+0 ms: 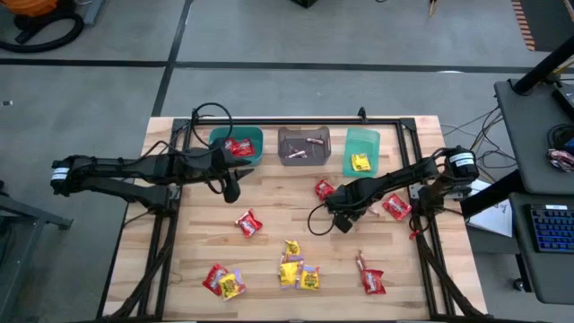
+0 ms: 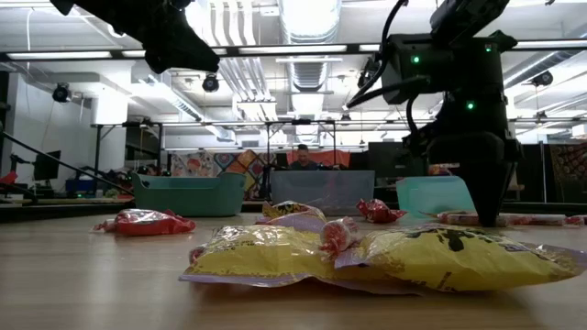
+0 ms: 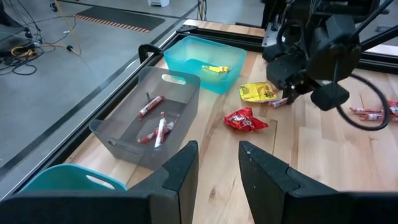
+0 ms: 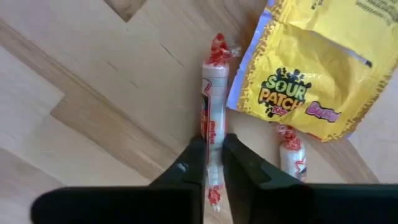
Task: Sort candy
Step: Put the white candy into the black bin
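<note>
The candy lies scattered over the wooden table: red packets, yellow packets and thin sticks. My right gripper points down at the table's right middle, shut on a white-and-red candy stick that lies next to a yellow packet. A second stick lies close by. My left gripper hangs open and empty above the table in front of the teal bin. My right gripper pinches the candy stick's two long sides between its two fingers, past its middle toward one twisted end. The fingers come from above, pointing down, and lie across the stick. The stick lies flat on the table.
Three bins stand along the far edge: the teal one with red packets, a grey one with sticks, a green one with a yellow packet. Red packets lie near my right arm. A black frame rail runs behind the bins.
</note>
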`<state>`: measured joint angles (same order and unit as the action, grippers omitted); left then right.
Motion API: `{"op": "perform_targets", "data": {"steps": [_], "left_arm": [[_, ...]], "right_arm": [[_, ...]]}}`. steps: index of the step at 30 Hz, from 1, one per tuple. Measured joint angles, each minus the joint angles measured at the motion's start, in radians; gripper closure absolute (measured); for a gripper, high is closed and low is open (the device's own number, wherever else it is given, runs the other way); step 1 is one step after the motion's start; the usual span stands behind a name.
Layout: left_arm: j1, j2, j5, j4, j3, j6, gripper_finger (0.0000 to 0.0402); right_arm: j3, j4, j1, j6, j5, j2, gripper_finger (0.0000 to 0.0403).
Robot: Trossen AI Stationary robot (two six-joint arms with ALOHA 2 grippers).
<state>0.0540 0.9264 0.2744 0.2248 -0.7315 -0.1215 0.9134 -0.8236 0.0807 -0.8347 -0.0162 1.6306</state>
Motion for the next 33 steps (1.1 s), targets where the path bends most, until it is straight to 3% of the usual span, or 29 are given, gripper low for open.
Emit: {"op": "perform_targets", "data": {"steps": [10,17,22,29,31,33], "left_arm": [[0.0,0.038,0.0,-0.004,0.001,-0.002,0.0302],[0.0,0.063,0.0,-0.007,0.001,-0.003,0.0302],[0.0,0.076,0.0,-0.009,0.001,-0.003,0.0302],[0.0,0.078,0.0,-0.074,0.001,0.007,0.0302],[0.0,0.077,0.0,-0.087,0.001,0.007,0.0302],[0.0,0.077,0.0,-0.093,0.001,0.007,0.0302]], "right_arm": [[-0.004,0.027,0.003,0.023,0.08,-0.109,0.0395],[-0.004,0.071,0.002,0.044,0.079,-0.187,0.0395],[-0.004,0.257,0.001,0.113,0.076,-0.217,0.0395],[-0.003,0.651,-0.052,0.298,0.066,-0.222,0.0395],[-0.003,0.759,-0.078,0.349,0.009,-0.222,0.0395],[-0.002,0.837,-0.107,0.408,-0.113,-0.222,0.0394]]}}
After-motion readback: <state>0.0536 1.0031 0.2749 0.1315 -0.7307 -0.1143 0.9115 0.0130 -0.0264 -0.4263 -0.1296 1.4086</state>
